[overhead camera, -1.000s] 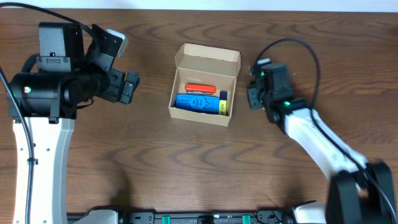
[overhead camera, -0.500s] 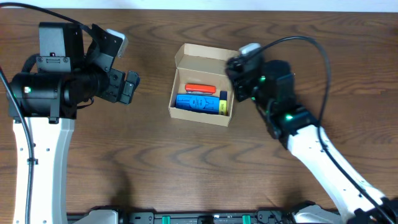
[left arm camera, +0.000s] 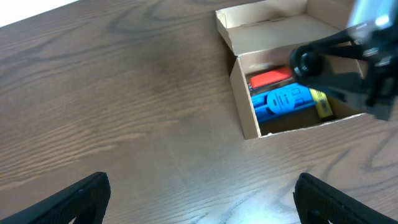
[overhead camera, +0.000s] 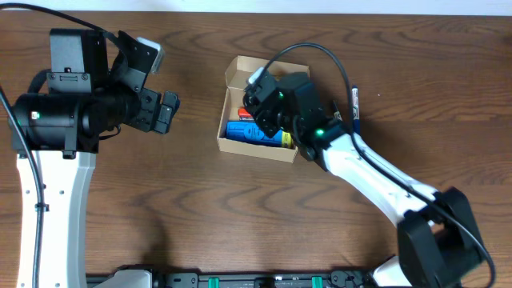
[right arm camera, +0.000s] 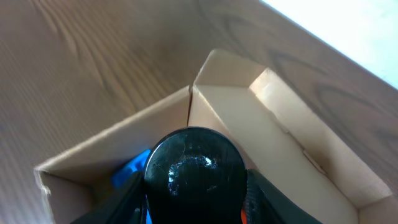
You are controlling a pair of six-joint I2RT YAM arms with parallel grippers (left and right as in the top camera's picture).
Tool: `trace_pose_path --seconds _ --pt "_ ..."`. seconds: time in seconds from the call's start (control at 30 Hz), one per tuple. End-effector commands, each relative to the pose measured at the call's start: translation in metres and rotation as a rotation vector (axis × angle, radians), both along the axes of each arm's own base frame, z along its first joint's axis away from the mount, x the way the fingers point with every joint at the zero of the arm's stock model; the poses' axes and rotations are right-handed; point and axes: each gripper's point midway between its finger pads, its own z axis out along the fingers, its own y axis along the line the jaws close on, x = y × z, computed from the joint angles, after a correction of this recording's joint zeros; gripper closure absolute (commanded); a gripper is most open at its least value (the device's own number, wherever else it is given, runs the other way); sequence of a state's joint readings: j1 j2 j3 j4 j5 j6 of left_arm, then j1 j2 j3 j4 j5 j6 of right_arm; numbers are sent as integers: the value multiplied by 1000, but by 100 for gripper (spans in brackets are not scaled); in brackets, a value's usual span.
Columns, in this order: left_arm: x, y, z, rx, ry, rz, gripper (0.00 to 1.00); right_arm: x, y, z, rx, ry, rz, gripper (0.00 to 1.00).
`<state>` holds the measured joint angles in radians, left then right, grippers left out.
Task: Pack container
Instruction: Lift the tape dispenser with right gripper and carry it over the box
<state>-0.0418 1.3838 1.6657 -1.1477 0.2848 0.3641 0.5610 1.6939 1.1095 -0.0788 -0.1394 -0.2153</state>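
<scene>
The container (overhead camera: 268, 74) is a tan cardboard box at mid-table with its flap lid open toward the back. It also shows in the left wrist view (left arm camera: 273, 28) and the right wrist view (right arm camera: 280, 143). Inside lie a blue item (overhead camera: 238, 131), a red item (left arm camera: 270, 78) and a yellow-tipped item (left arm camera: 320, 104). My right gripper (overhead camera: 268, 108) hovers over the box's right half, shut on a black cylinder (right arm camera: 194, 171) whose round end faces the camera. My left gripper (overhead camera: 168, 112) is open and empty, well left of the box and above bare table (left arm camera: 199, 199).
The brown wooden table (overhead camera: 160, 200) spreads all round the box. The right arm (overhead camera: 376, 176) and its cable cross the table right of the box. The left arm's body (overhead camera: 72, 104) stands at the far left.
My right gripper has swung left from beside the box's right side to over the box, partly covering the items inside. The left arm has not moved.
</scene>
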Motion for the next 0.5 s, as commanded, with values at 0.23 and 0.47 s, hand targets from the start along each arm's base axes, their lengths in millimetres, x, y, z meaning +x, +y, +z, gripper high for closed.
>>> trace_pose_path --seconds 0.23,0.47 --pt "0 1 2 4 -7 -3 5 -4 26 -43 -166 0 174 64" --pt "0 1 2 4 -7 -3 5 -7 29 -63 -221 -2 233 65"
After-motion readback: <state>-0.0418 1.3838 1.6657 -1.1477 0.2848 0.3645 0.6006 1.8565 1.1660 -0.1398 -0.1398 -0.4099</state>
